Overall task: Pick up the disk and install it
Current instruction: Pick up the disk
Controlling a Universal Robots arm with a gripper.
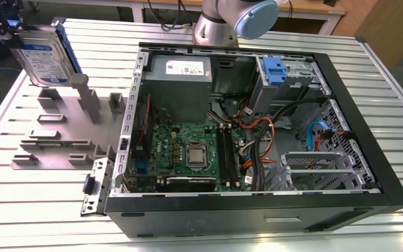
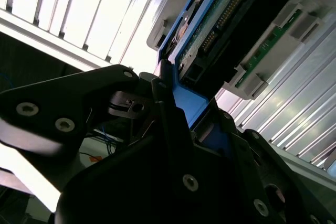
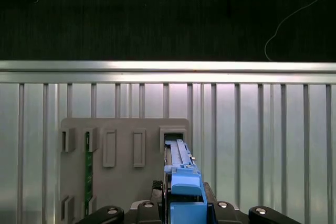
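**Tool (image 2: 190,106) pinches silver rectangular disk (image 1: 42,59) by its blue plastic bracket (image 2: 181,98)**

In the exterior view's upper left, the white-and-blue-labelled disk hangs upright, slightly tilted, over the grey slotted holder block (image 1: 54,131) on the ribbed metal desk (image 1: 19,210). The open black computer case (image 1: 257,210) lies at the exterior view's right.
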